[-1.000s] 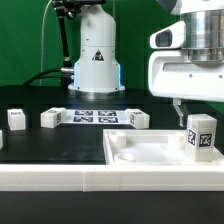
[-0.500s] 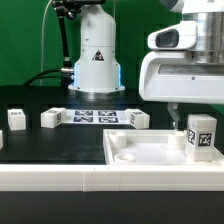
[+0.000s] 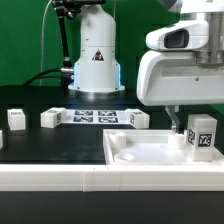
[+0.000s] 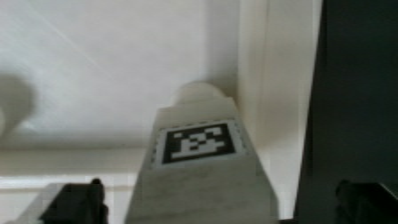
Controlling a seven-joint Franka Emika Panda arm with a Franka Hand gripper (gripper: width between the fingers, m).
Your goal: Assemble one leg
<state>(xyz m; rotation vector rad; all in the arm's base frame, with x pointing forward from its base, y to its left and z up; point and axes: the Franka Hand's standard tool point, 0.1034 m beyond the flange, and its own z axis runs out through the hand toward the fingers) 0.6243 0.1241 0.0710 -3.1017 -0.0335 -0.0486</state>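
Gripper (image 4: 217,204) open astride one leg (image 4: 206,150), three more legs (image 3: 51,117) on table (image 3: 40,146), one white panel (image 3: 140,152).

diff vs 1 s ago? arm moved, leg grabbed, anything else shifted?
The gripper moved toward the exterior view's left and slightly down, beside the leg. The wrist view shows its fingers open on either side of the leg, with nothing grasped. Unchanged: the leg upright on the white panel, the three loose white parts and the marker board.
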